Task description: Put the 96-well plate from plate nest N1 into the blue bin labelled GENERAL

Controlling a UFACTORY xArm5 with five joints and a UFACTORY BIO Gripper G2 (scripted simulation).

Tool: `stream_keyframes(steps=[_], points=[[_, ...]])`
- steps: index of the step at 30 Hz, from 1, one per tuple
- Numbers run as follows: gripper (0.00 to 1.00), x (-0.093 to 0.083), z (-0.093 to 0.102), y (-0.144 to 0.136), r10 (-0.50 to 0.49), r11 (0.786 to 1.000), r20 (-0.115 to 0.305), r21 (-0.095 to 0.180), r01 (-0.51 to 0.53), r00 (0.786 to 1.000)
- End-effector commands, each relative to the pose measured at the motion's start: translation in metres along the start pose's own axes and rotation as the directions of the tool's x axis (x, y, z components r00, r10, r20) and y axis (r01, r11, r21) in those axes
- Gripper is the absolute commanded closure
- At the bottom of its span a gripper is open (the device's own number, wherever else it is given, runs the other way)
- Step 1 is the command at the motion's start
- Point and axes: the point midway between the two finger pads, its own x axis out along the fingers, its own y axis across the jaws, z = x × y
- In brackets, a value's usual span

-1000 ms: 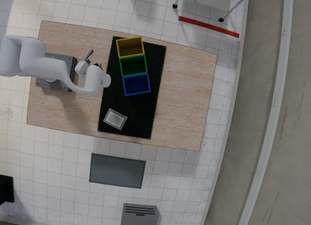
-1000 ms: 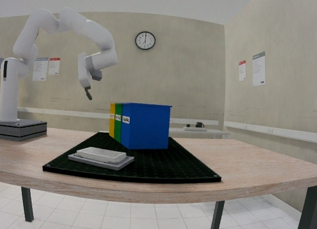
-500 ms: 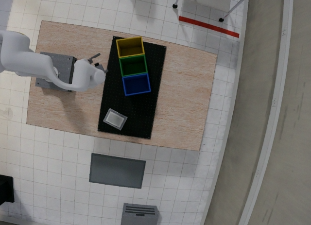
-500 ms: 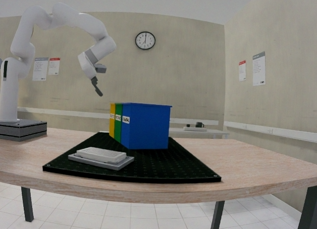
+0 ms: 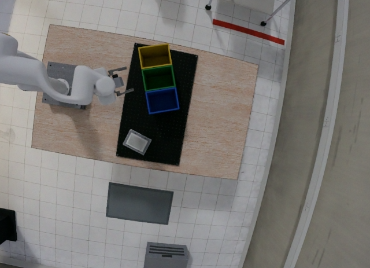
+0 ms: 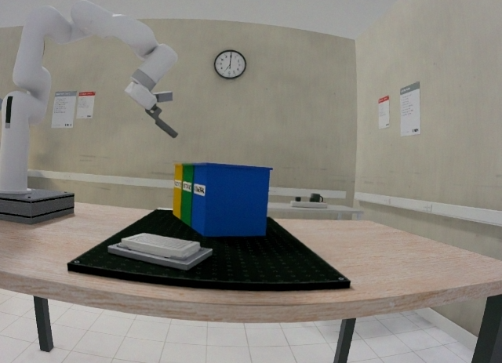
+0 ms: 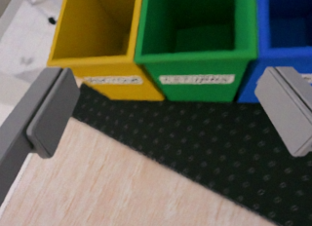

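Note:
The pale 96-well plate (image 5: 136, 140) (image 6: 160, 242) sits in the grey nest (image 5: 143, 152) (image 6: 161, 262) near one end of the black board. The blue bin (image 5: 163, 111) (image 6: 234, 201) (image 7: 289, 54) stands upright, nearest the nest of the three touching bins. The green bin (image 5: 143, 79) (image 6: 187, 205) (image 7: 200, 92) is in the middle and the yellow bin (image 5: 140, 58) (image 6: 177, 201) (image 7: 107, 64) at the far end, both upright. My gripper (image 5: 129, 79) (image 7: 171, 111) is open and empty, tilted, high above the board's robot-side edge, beside the bins. A finger hides part of the blue bin's label in the wrist view.
The black board (image 5: 167, 139) (image 6: 259, 266) lies on the wooden table (image 5: 218, 109) (image 6: 405, 254). The robot's grey base plate (image 5: 64, 103) (image 6: 44, 209) is at the table's other end. The bins rise well above the nest, as the exterior view shows.

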Motion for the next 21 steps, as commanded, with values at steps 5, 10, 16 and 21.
stream_keyframes(steps=[5,10,16,21], points=[[0.63,-0.003,0.033,-0.013,-0.122,0.989,0.152,-0.062,0.133,0.981],[0.63,-0.007,0.047,-0.017,-0.176,0.977,0.228,-0.076,0.197,0.958],[0.63,-0.015,0.073,-0.024,-0.225,0.962,0.304,-0.081,0.261,0.926],[0.63,-0.024,0.093,-0.029,-0.271,0.944,0.379,-0.076,0.321,0.885]])
